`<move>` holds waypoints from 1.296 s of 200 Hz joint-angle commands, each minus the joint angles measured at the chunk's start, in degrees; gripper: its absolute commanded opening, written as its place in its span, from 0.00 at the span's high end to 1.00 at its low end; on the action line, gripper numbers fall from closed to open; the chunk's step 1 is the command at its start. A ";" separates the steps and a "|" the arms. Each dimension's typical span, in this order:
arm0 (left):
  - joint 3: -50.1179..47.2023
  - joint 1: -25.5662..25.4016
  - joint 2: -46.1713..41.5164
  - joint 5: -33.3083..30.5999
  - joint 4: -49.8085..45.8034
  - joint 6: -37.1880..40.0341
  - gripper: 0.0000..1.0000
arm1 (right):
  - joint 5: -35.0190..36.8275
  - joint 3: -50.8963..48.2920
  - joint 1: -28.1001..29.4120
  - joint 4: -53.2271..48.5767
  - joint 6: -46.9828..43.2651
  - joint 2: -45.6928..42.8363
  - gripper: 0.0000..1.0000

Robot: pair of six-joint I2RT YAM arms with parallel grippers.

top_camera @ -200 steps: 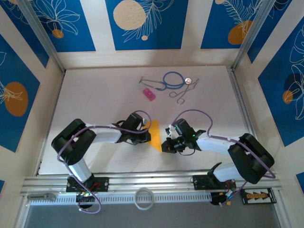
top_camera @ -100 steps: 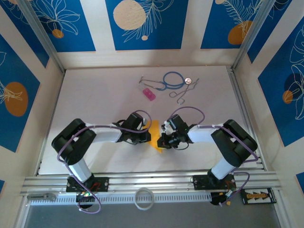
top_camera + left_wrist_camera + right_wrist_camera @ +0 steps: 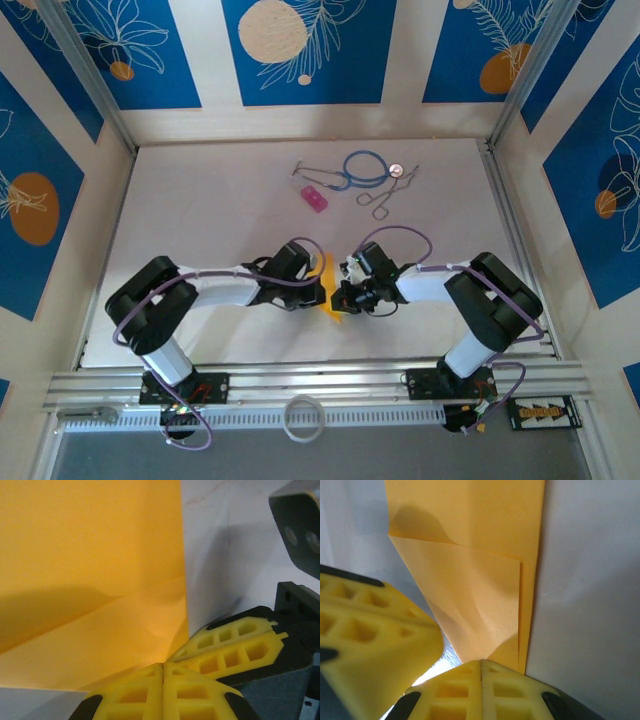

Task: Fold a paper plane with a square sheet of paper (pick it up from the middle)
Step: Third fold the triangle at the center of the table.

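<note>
Square sheet of paper [image 3: 328, 289], orange-yellow, partly folded, lay flat on the counter [image 3: 200, 210], near centre. Left end effector [image 3: 313, 291]: closed, tips touching the paper's left side. Right end effector [image 3: 343, 297]: closed, tips at a folded flap; pinch could not be told. Farther back: pink block [image 3: 314, 198], blue stethoscope [image 3: 365, 167], metal scissor-handled tool [image 3: 385, 196].

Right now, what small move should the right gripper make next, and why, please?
Probably keep the shut right gripper still on the flap of the square sheet of paper, pressing it flat: it looks rippled, and the shut left gripper is moving at the paper's edge.
</note>
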 commanded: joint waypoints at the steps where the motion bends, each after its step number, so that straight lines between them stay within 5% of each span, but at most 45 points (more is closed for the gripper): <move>1: -0.71 -0.87 2.49 -0.01 3.24 -3.22 0.97 | 2.27 -1.26 0.18 -4.83 0.18 0.55 1.00; 111: -10.26 5.32 1.38 -0.40 13.95 -0.77 0.94 | 3.13 -3.23 0.19 -5.45 -0.55 0.28 1.00; 259: -12.99 17.02 -2.90 2.37 11.56 4.64 0.93 | 2.93 -4.33 0.05 -4.13 -0.43 -1.61 1.00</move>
